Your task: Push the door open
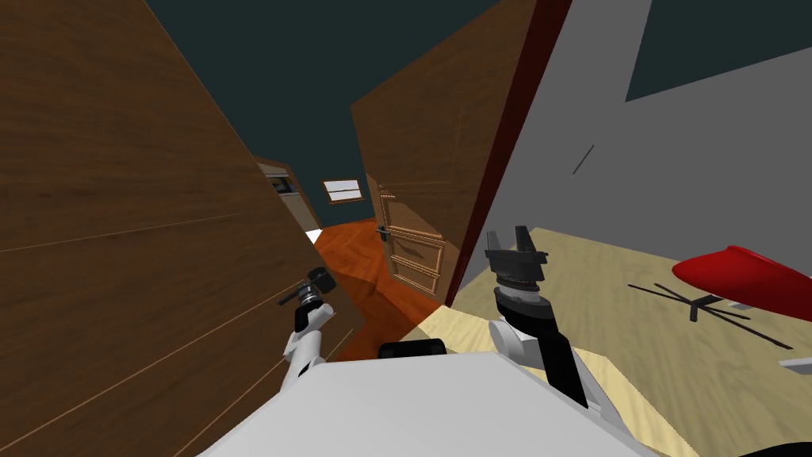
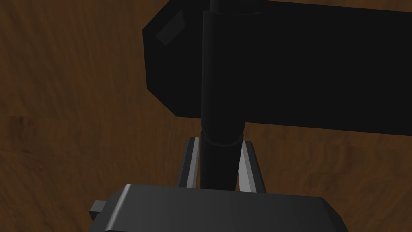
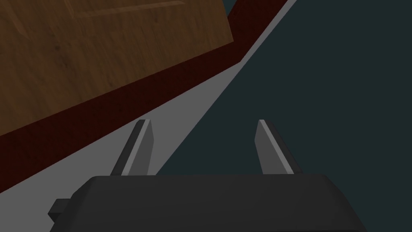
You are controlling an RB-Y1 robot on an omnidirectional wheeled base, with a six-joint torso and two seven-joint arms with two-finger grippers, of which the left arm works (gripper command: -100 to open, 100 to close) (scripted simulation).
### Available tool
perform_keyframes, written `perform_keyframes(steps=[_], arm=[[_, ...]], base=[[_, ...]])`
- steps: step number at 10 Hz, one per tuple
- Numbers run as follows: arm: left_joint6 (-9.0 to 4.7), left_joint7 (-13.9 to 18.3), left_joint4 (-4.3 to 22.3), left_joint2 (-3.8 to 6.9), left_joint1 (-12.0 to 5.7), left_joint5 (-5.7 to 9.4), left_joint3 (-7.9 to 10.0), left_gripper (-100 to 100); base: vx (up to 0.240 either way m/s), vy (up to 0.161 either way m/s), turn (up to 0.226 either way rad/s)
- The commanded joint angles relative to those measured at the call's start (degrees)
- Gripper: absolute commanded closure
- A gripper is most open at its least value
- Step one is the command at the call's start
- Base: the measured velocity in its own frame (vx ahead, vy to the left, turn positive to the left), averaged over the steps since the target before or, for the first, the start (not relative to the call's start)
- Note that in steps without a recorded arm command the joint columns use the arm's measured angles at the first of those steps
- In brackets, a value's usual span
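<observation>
The door is a big brown wood-grain panel on my left, swung away from the dark red jamb, so a gap shows a hallway beyond. Its black handle sits at the door's free edge. My left gripper is at that handle. In the left wrist view the left gripper is shut on the handle's black round bar, which crosses a black plate against the brown door face. My right gripper hangs open by the jamb, and the right gripper holds nothing.
Past the gap lies a red-brown wood floor and a second, panelled door. A red chair on a black star base stands at the right on the pale floor. A grey wall runs behind it.
</observation>
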Motion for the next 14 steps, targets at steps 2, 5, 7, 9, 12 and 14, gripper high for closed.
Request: perform_keyframes(steps=[2, 5, 7, 9, 12, 14], arm=[[0.07, -1.3, -0.7, 1.03, 1.08, 2.09, 1.77, 100], [0.42, -3.6, -1.8, 1.23, 2.11, 5.12, 3.91, 100], [0.59, -4.6, -2.3, 1.3, 2.61, 6.55, 4.92, 100], [0.82, -4.8, -2.3, 1.07, 2.68, 6.79, 5.1, 100], [-0.15, -7.5, -2.7, 0.38, 1.05, 7.21, 9.0, 100], [-0.73, -9.2, -3.0, -0.19, 0.0, 7.41, 11.4, 100]], base=[[0.171, 0.013, -0.015], [0.134, 0.019, -0.027], [0.193, 0.024, -0.003], [0.124, 0.015, 0.017], [0.053, 0.083, -0.059], [0.062, 0.091, -0.064]])
